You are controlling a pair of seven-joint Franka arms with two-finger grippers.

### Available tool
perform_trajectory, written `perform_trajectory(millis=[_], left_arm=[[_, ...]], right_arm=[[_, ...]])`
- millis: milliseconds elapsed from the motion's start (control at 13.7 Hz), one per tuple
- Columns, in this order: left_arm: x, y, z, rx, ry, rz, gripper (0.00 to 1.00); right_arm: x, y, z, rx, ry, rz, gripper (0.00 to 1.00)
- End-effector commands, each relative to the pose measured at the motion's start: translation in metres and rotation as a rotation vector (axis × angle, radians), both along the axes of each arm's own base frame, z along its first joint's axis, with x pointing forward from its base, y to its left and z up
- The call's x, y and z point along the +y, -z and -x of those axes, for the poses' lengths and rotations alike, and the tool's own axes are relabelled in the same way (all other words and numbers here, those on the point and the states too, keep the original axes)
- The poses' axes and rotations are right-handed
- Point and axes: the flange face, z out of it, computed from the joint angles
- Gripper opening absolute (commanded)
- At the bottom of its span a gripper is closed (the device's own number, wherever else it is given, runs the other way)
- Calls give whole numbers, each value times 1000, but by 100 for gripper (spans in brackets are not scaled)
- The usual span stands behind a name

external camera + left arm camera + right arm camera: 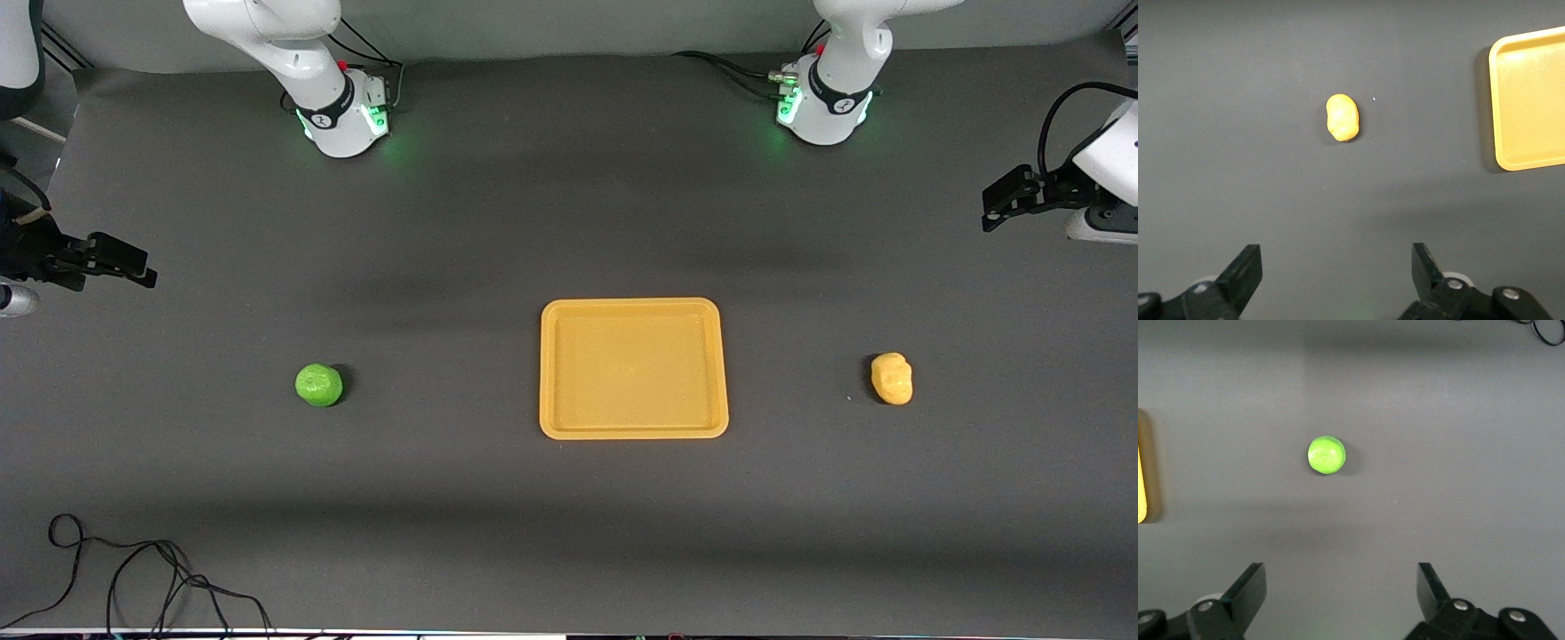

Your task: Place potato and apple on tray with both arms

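The orange-yellow tray (633, 307) lies empty in the middle of the dark table. The green apple (318, 385) sits on the table toward the right arm's end; the yellow lumpy potato (892, 379) sits toward the left arm's end. My right gripper (142, 267) is open and empty, up over the table's right-arm end. In its wrist view (1341, 577) the apple (1327, 455) lies ahead and the tray's rim (1141, 487) shows at the edge. My left gripper (991, 209) is open and empty over the left-arm end. Its view (1337, 257) shows the potato (1342, 117) and tray (1495, 100).
The two arm bases (342, 116) (822, 111) stand along the table edge farthest from the front camera. A loose black cable (133, 569) lies at the edge nearest that camera, toward the right arm's end.
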Motion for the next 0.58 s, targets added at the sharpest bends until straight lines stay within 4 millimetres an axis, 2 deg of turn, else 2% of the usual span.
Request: perform_trajectory(millis=[0,510], left_arm=[[1,-5,-2,8,-1,8,100],[2,-1,-3,15,-5,9,100]], right_arm=[[0,-5,6,21,20,20,100],[3,-5,5,25,14,21,100]])
